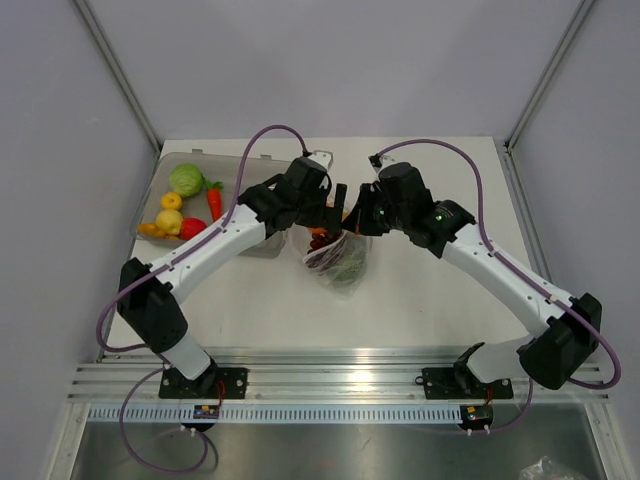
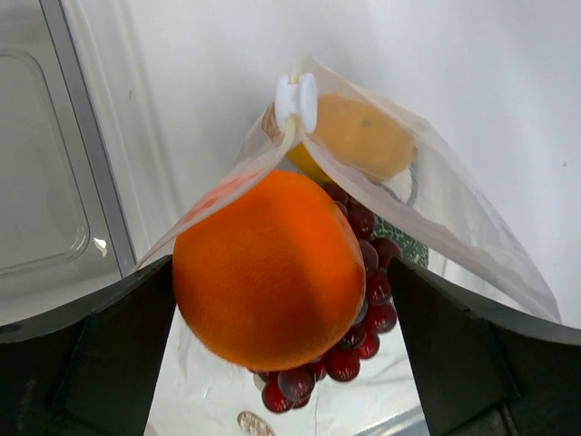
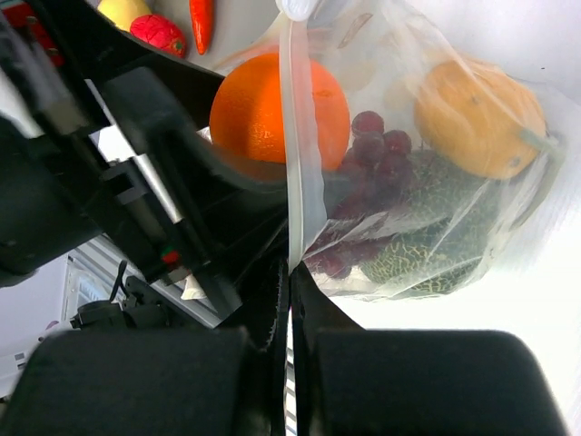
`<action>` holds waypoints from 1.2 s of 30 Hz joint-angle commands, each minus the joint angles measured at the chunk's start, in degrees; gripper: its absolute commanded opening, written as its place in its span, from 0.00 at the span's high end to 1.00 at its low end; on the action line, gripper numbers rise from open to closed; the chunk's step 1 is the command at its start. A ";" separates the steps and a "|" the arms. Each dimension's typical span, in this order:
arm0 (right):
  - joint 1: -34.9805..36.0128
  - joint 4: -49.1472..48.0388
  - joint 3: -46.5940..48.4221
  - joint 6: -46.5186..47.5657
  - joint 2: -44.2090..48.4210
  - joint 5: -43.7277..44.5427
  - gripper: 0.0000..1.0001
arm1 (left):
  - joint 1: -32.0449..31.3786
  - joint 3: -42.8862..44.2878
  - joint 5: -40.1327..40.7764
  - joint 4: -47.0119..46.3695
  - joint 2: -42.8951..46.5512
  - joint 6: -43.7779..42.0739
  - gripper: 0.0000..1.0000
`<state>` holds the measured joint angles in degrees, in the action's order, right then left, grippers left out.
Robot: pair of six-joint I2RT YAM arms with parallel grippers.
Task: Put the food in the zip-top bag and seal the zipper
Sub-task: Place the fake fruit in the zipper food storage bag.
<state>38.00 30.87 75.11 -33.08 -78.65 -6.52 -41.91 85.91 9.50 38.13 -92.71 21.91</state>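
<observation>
Nearest, right wrist view: right gripper (image 3: 290,272) jaws pressed together, pinching the zipper (image 3: 291,182) edge of the bag (image 3: 381,45). The strip runs straight away from the fingertips, up the picture.

Left wrist view: left gripper (image 2: 281,268) jaws spread wide, black fingers (image 2: 109,354) on either side of an orange (image 3: 268,109). There is a sliver of gap on the orange's right side. Contact on its left side: cannot tell. The orange sits at the bag's mouth. Fully inside or not: cannot tell.

Bag: on the table (image 1: 420,300) at centre, between the two arms. Long axis runs near to far, closed bottom toward the arm bases, mouth at the far end, at the two grippers.

Inside, past the orange: dark grapes (image 2: 363,313), a green netted piece (image 3: 427,236), a yellow-orange fruit (image 3: 481,113) beside them.

Only the left wrist view shows the white slider (image 2: 298,100) whole, at the top of the mouth edge. Only the right wrist view shows the pinch. The top view hides the mouth under both grippers, yet alone gives the whole layout.

Farthest, rear left: grey tray (image 1: 230,170), just beside the bag, holding a green leafy ball (image 1: 186,180), a carrot (image 1: 214,202), a yellow piece (image 1: 171,201) and a red piece (image 1: 192,227).
</observation>
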 commanded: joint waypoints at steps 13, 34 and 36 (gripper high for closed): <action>0.50 -2.75 -0.14 -0.40 2.01 0.11 1.00 | -0.36 -3.55 -3.34 0.54 14.66 -0.82 0.34; 0.50 -1.43 -0.40 -0.14 3.77 1.34 1.00 | -0.36 -4.61 -2.82 15.58 13.52 -1.87 1.00; 0.50 -1.43 -0.41 -0.14 3.95 1.60 1.00 | -0.36 -4.44 -3.34 15.22 12.64 -2.22 1.00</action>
<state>38.00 30.72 74.32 -33.32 -77.23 -6.50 -42.06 81.19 6.17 54.04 -78.94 21.15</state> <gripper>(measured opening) 0.010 0.002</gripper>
